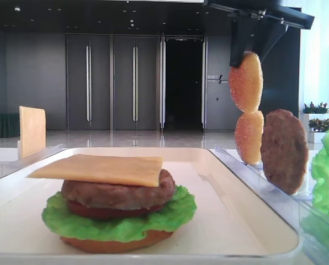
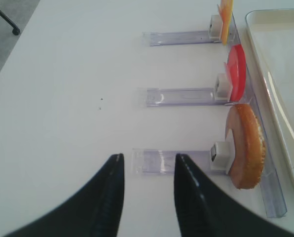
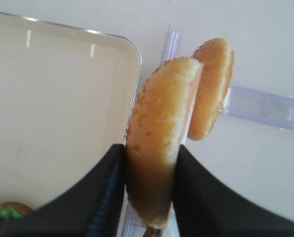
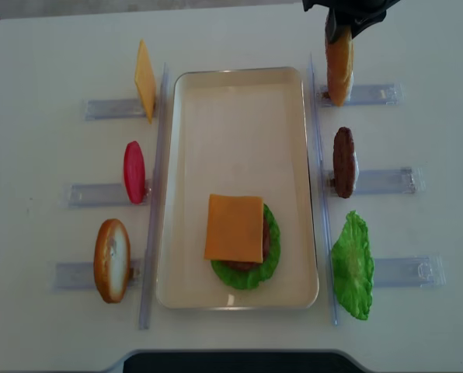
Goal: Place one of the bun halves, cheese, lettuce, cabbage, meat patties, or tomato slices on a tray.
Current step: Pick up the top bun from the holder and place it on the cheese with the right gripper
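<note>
We log the right hand [image 3: 149,190] pinching a top bun [image 3: 159,143] on edge, one finger on the crust and one on the pale underside, lifted clear of its rack at the far right of the tray [image 4: 239,85]. A second bun [image 1: 249,137] remains standing in that rack directly beneath it. The relation that matters: the stack [image 4: 239,237] of bottom bun, lettuce, tomato, patty and cheese sits at the near end of the tray, so from the right hand it lies inward to the left and toward the near edge. The held bun's flat face is vertical; we judge it must be turned level before it can sit on the cheese. The left hand [image 2: 146,190] hangs spread and holds nothing over the surface, beside its own rack bun [image 2: 245,145]; the right one is clearly the working arm. The overhead view gives the tray layout; the low front view alone shows how high the held bun hangs; the right wrist view also shows the pinch.
</note>
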Motion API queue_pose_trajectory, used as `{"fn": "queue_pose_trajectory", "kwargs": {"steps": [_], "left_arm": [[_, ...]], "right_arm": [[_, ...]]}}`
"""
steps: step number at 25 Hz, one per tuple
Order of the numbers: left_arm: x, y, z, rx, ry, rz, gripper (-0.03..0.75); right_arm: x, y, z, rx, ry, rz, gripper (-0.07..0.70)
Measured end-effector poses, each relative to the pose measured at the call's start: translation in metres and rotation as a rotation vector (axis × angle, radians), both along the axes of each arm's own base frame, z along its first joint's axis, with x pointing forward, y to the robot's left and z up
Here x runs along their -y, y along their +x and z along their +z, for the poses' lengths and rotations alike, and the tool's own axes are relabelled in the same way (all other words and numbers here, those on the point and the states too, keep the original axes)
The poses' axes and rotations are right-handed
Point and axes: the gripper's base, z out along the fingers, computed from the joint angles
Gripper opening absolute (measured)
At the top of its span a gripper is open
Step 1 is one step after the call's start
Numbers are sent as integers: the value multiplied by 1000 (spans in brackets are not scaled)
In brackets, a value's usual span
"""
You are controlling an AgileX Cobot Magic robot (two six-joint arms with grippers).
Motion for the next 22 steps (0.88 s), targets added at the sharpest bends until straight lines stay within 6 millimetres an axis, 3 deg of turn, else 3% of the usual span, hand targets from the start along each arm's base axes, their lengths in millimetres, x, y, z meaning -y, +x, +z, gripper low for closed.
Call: {"fn": "queue_pose_trajectory", "kwargs": {"steps": [16,22], "left_arm": [[0,0,0,0,-1,0,265],[0,0,0,0,-1,0,265]], "right_arm": [[0,-21,33,39,25,-20,239],[-3,-40,45,52,35,-8,239]]}}
